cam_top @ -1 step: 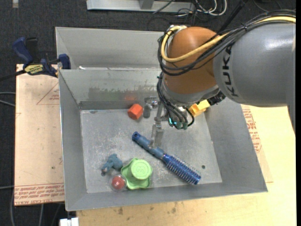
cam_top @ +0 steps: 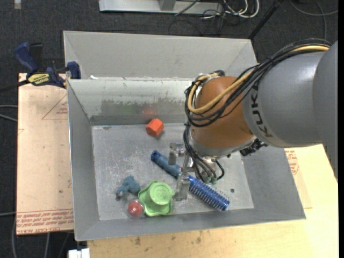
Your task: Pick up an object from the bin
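Closely by the fingers (cam_top: 183, 188): blue brush (cam_top: 209, 194), green cup (cam_top: 157, 198); orange cube (cam_top: 155, 127) apart.

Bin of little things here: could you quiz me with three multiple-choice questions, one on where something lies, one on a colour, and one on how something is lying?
1. Where is the orange block?
A. In the front left corner
B. Near the back wall of the bin, on its own
C. Outside the bin

2. What colour is the flower-shaped cup at the front?
A. Yellow
B. White
C. Green

3. How is the blue brush placed?
A. Lying flat on the floor, beside the gripper
B. Standing upright on its end
C. Hanging over the rim

Answers:
1. B, it sits by the back wall with bare floor around it.
2. C, the cup is bright green.
3. A, its bristle head lies along the floor, just right of the gripper.
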You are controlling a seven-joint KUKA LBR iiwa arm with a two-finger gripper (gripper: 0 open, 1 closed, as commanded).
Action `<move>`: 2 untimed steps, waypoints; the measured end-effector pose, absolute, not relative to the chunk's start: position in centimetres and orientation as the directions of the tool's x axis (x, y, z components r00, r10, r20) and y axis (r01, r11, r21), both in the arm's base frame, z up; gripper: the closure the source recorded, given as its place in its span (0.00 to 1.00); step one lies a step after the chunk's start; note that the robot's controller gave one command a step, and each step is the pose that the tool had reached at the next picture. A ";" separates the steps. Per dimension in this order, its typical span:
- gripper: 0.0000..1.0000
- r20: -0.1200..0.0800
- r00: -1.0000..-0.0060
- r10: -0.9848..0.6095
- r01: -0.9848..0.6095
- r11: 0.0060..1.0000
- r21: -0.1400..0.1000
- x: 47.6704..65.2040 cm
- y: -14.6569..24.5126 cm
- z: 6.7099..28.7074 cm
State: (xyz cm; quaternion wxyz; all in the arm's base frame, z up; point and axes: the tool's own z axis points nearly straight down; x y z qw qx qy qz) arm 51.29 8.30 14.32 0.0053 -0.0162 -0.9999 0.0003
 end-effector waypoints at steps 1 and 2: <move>0.00 0.000 -1.000 0.003 0.003 1.000 -0.001 56.0 5.3 8.8; 1.00 -0.001 -1.000 0.001 0.001 1.000 0.002 56.0 5.5 9.1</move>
